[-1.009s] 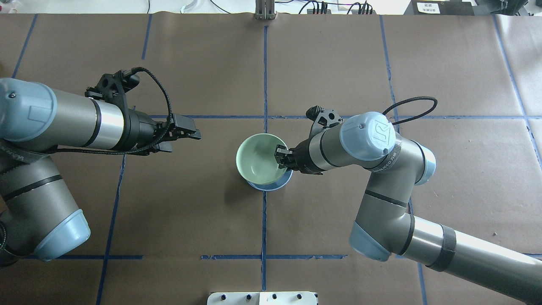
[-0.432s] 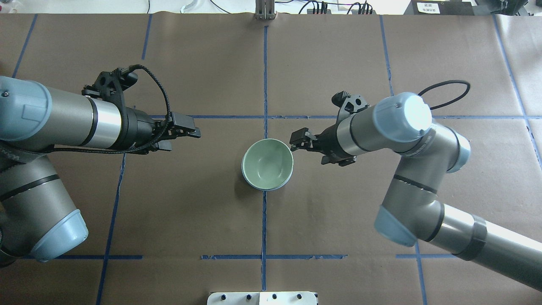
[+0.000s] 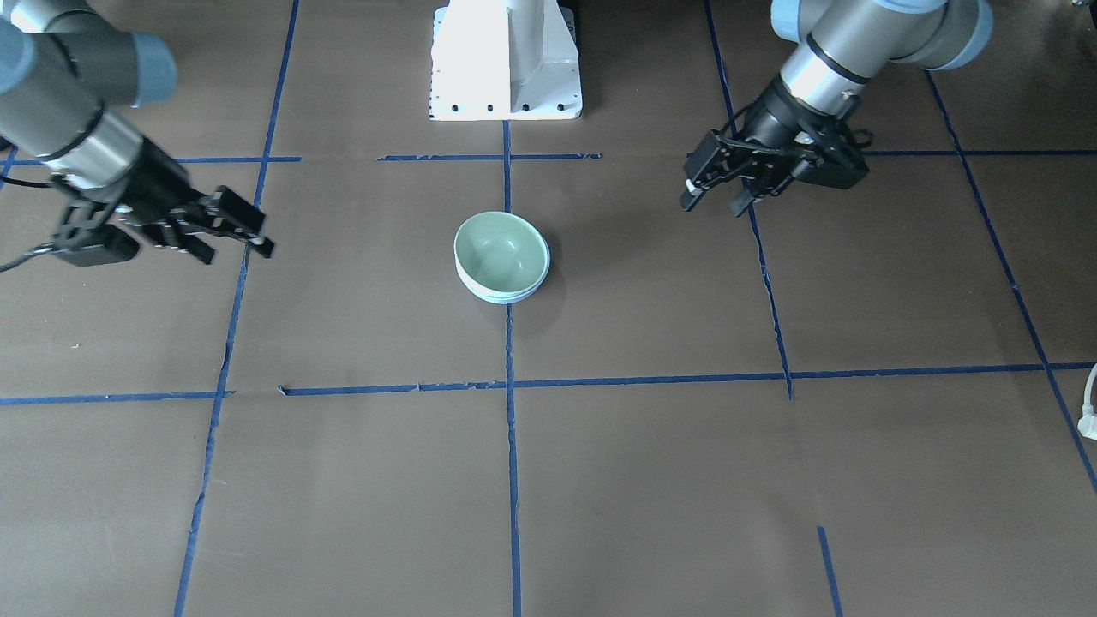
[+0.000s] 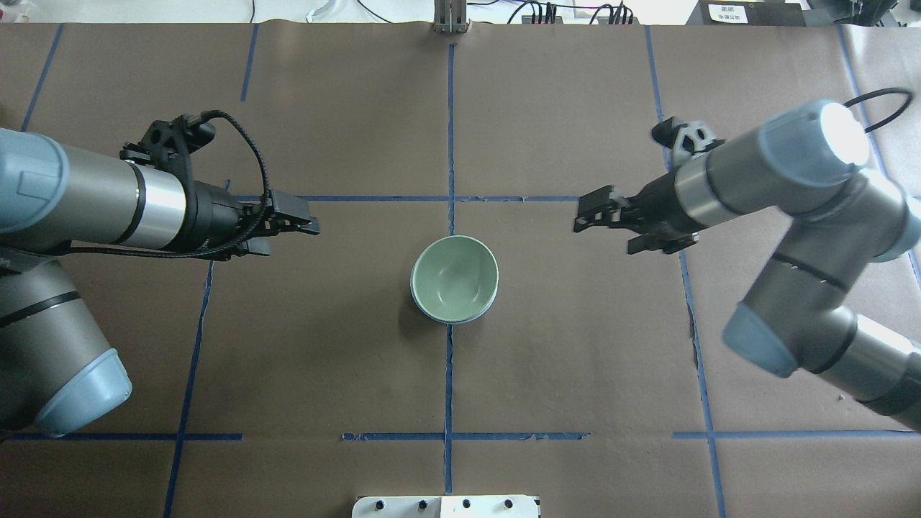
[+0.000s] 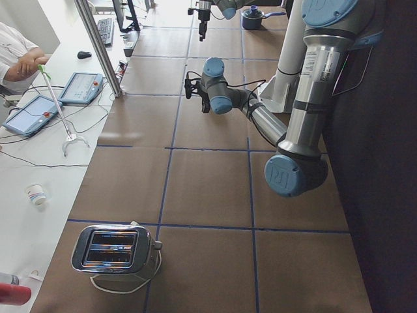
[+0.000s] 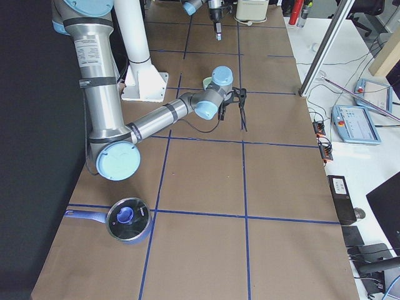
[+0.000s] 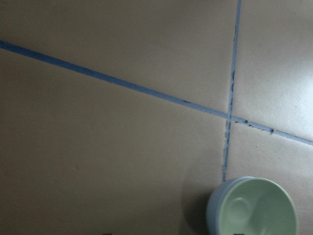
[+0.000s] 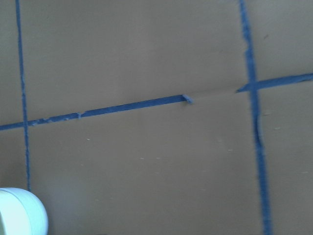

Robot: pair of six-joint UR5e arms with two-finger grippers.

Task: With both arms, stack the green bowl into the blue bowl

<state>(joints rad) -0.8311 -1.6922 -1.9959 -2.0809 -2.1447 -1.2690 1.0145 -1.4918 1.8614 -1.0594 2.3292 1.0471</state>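
The pale mint-green bowl (image 4: 455, 277) sits nested upright inside the pale blue bowl (image 4: 471, 317), whose rim shows as a thin edge beneath it at the table's middle. The stack also shows in the front view, green bowl (image 3: 501, 251) over blue bowl (image 3: 507, 297), and in the left wrist view (image 7: 257, 209). My left gripper (image 4: 295, 239) hovers open and empty well to the left of the bowls. My right gripper (image 4: 603, 237) hovers open and empty well to the right. In the front view the left gripper (image 3: 710, 206) and right gripper (image 3: 238, 253) both stand apart from the stack.
The white pedestal base (image 3: 506, 60) stands at the robot's edge of the table. Blue tape lines (image 4: 449, 144) cross the brown cover. A toaster (image 5: 114, 251) stands at the left end and a lidded blue pot (image 6: 128, 219) at the right end.
My right gripper let go of the green bowl, which settled level into the blue bowl, and drew back to the right. My left gripper drew back slightly to the left.
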